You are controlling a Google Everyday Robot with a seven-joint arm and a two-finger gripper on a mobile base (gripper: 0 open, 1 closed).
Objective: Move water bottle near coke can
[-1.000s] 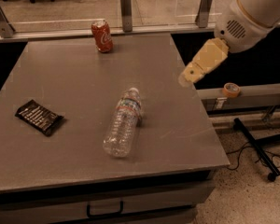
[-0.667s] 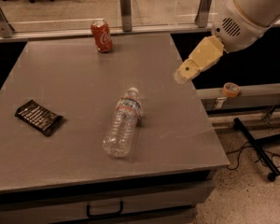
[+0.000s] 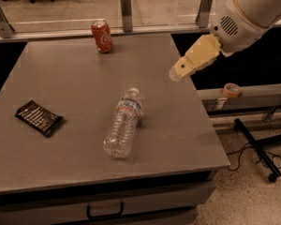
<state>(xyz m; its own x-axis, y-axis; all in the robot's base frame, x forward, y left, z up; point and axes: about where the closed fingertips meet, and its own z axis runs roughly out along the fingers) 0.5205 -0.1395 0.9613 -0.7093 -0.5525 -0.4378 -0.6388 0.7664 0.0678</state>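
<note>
Above table [image 3: 65, 88] edge, end effector [image 3: 174, 74], water bottle [image 3: 123, 124] lying apparently well apart.

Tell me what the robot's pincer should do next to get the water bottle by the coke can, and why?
Probably lower the pincer toward the water bottle to grab it. The bottle lies on its side in the middle of the table, untouched and far from the upright coke can at the back edge. The pincer hangs apart from the bottle, near the table's side edge.

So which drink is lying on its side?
The clear water bottle, lying flat in the middle of the table. The red coke can stands upright at the far edge. The claw hangs above the right edge, touching neither.
</note>
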